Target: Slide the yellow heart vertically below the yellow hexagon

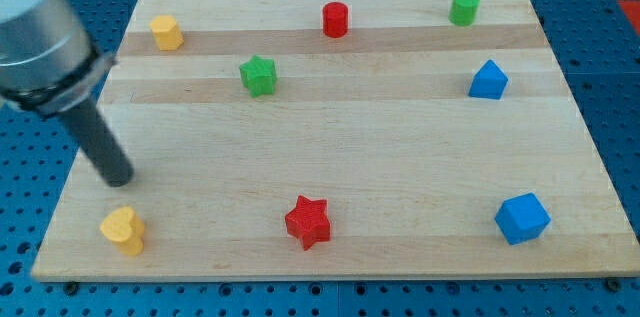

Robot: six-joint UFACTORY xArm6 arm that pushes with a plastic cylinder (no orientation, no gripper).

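Note:
The yellow heart (123, 230) lies near the board's bottom left corner. The yellow hexagon (166, 32) sits near the top left corner. The heart is a little to the left of the hexagon's column. My tip (119, 179) rests on the board just above the heart, apart from it, with the dark rod rising up and to the left to the grey arm body.
A wooden board (400, 147) carries a green star (258, 75), a red cylinder (335, 19), a green cylinder (463, 7), a blue block (488, 80) at the right, a red star (308, 221) and a blue cube (522, 218).

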